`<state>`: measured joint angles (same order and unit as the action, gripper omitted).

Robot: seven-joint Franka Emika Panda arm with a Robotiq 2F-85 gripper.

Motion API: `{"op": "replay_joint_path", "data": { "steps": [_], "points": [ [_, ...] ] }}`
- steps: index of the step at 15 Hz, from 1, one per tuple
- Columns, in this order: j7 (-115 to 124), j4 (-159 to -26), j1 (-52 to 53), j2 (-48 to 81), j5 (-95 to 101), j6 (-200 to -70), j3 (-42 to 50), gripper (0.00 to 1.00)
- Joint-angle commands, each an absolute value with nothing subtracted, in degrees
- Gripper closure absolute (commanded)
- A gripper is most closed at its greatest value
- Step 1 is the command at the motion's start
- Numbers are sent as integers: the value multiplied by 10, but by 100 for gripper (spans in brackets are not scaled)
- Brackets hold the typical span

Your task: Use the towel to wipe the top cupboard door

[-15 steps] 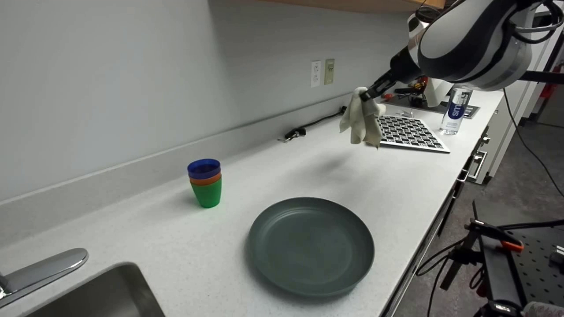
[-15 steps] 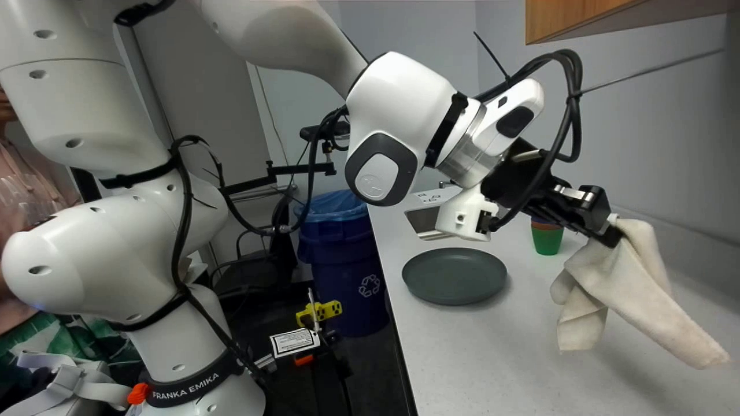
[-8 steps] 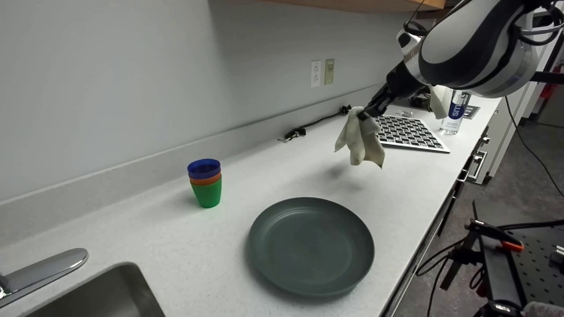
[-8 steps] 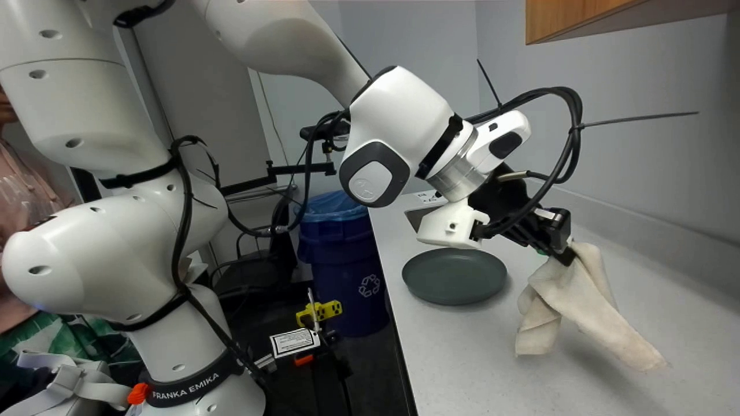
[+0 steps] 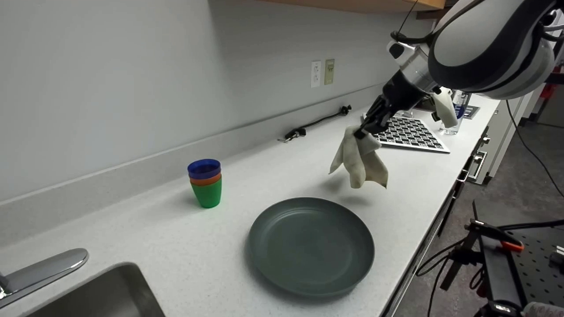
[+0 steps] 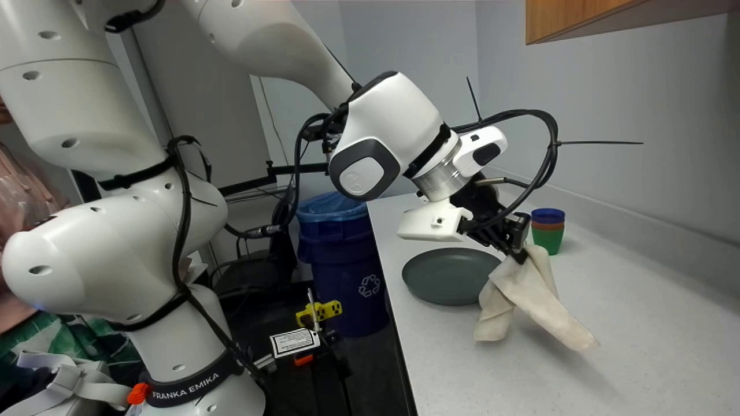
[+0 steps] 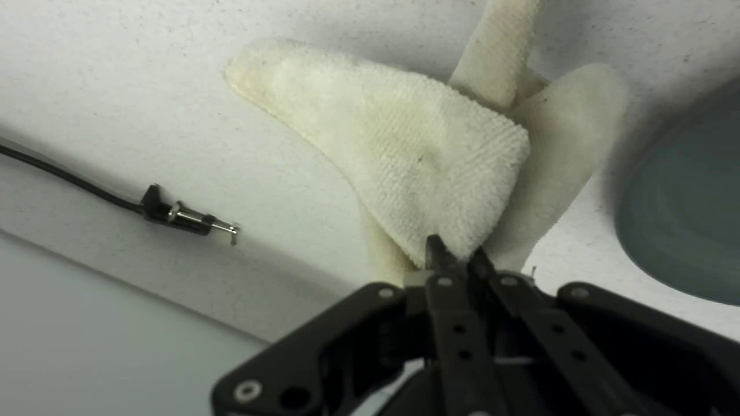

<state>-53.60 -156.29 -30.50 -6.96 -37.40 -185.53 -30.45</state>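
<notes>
The gripper (image 7: 458,254) has its jaws nearly together, pinching a fold of the towel (image 6: 529,286); the rest hangs in loose tails above the tabletop (image 5: 211,264), seemingly just clear of it. In an exterior view the towel hangs between the plate (image 5: 311,246), which lies near the tabletop's front edge, and the checkered mat (image 5: 410,134) farther along. The stacked cups (image 5: 206,184) stand toward the back edge, by the wall (image 5: 132,88), well apart from the towel. The top cupboard door (image 6: 569,18) is high above; only a low piece of its wood shows, well apart from the towel.

No wiping looks to be under way, and the main risk seems to be the grip. Only a small bunch is pinched, so hard rubbing could pull the towel out. Since the towel droops below the fingertips (image 7: 437,249), pushing at the wood may bring the bare gripper against it and scratch it. On the way up, the arm (image 6: 399,124) or its looped cables (image 6: 553,145) could catch the cupboard's lower edge. If the gripper dips instead, the tails could drag across the plate and shift it toward the front edge.
</notes>
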Motion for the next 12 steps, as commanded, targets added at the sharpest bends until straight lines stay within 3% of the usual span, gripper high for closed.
{"op": "replay_joint_path", "data": {
  "steps": [1, 3, 4, 5, 6, 9, 12],
  "points": [
    [-545, -1572, -304, -123, -356, -1804, -318, 62],
    [-550, -1569, -294, -140, -355, -1787, -315, 47],
    [-465, -1580, -206, -145, -245, -1790, -211, 38],
    [-447, -1577, -189, -156, -210, -1780, -192, 31],
    [-509, -1565, -214, -166, -285, -1768, -235, 23],
    [-510, -1565, -155, -202, -293, -1745, -187, 2],
    [-515, -1573, -118, -251, -304, -1706, -156, 0]
  ]
}}
